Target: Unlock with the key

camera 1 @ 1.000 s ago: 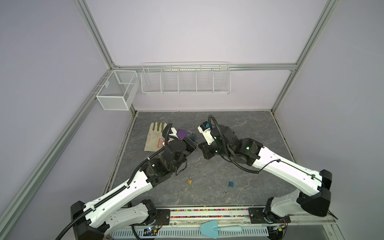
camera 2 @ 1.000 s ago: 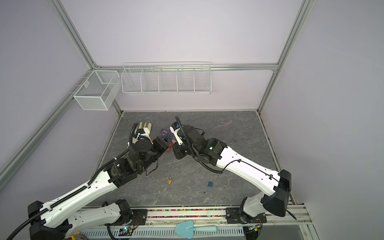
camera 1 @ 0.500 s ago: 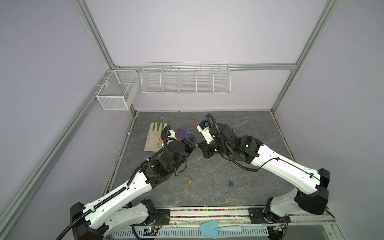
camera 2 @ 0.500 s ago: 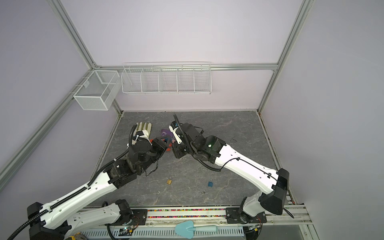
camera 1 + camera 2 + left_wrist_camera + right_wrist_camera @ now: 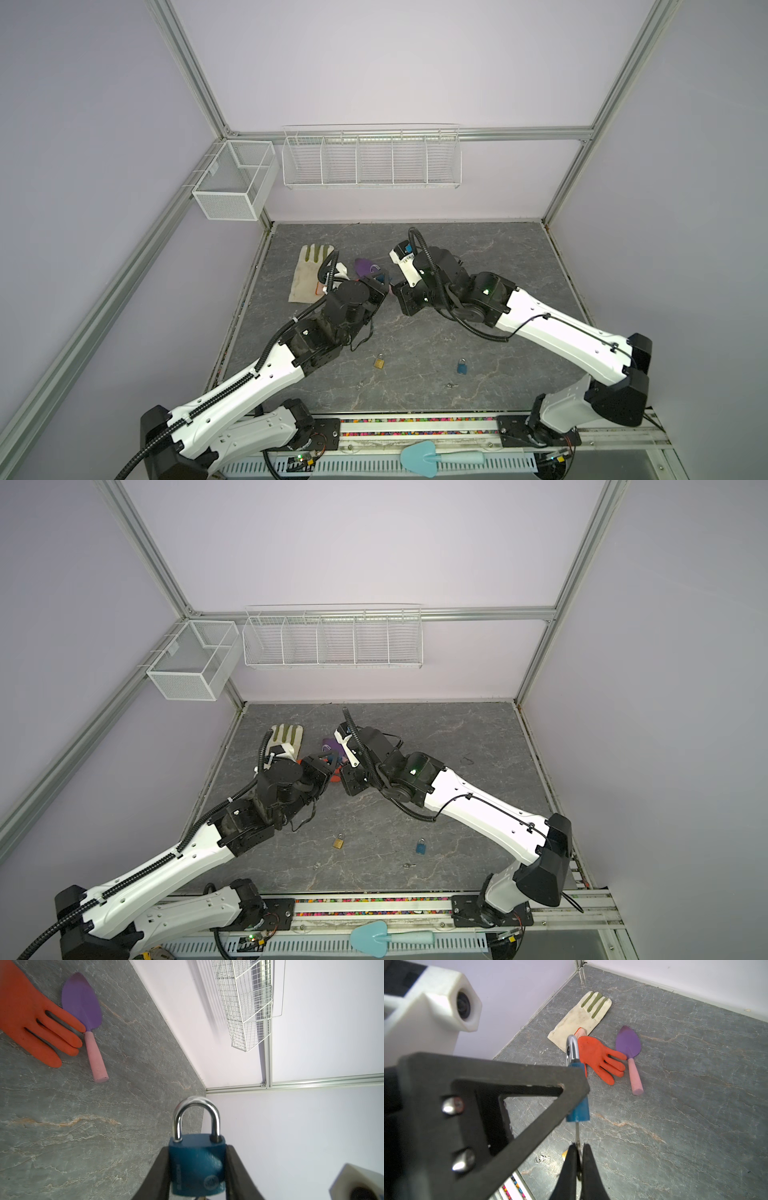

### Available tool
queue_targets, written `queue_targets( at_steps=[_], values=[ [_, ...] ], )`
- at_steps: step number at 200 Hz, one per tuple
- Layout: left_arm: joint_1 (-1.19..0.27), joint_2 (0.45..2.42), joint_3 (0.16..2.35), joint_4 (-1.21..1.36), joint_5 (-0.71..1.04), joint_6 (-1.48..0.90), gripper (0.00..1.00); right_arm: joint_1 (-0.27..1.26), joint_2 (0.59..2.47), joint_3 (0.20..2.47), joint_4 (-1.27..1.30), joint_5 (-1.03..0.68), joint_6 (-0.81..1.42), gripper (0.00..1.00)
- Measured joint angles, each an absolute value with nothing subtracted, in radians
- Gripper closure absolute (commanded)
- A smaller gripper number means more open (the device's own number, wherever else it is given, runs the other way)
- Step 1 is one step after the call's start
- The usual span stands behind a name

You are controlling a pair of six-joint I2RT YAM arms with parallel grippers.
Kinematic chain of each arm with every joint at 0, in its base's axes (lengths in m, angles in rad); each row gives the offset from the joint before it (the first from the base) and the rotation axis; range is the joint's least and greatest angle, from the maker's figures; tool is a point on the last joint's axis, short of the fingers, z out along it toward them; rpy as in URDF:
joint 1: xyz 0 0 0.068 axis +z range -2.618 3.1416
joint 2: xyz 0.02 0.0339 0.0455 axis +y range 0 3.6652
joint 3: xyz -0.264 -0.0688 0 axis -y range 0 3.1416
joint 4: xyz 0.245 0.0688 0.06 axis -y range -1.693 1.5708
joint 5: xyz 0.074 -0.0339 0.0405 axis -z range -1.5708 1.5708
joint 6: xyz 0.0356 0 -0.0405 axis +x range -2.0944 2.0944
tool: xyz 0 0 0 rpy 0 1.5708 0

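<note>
clamping the blue padlock (image 5: 196,1167) by the two narrow sides of its body, the left gripper (image 5: 197,1159) holds it in the air over the table (image 5: 83,1126). its shackle (image 5: 196,1105) points across that gripper's fingers, both legs seated in the body as far as the left wrist view shows, so the lock looks not yet sprung. the right gripper (image 5: 578,1152) meets it from the opposite end: its jaws are pressed together on the head of the key (image 5: 577,1133), and the thin blade runs straight from the jaws to the base end of the padlock. whether the blade is fully home or only at the mouth of the keyway cannot be told. what matters next is that line: the key's long axis lies along the padlock's own, shackle to base, so the coming move is, by my judgement, a twist of the right wrist about that axis while the left arm merely holds firm.
</note>
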State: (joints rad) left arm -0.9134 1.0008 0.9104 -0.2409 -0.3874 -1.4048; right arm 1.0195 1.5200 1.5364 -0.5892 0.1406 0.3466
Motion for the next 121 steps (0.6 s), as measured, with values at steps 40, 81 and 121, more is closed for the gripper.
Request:
queue_targets(
  at_steps=[40, 81, 121],
  values=[
    [-0.918, 1.000, 0.904, -0.235, -0.386, -1.452, 1.00, 1.038, 1.532, 1.527, -0.547, 0.204, 0.347, 0.93],
    [-0.919, 1.006, 0.902, -0.234, -0.385, -1.455, 1.00, 1.040, 1.532, 1.516, -0.536, 0.212, 0.352, 0.93],
    [-0.919, 0.986, 0.865, -0.184, -0.388, -1.412, 1.00, 0.972, 1.490, 1.433, -0.432, 0.015, 0.446, 0.93]
  ],
)
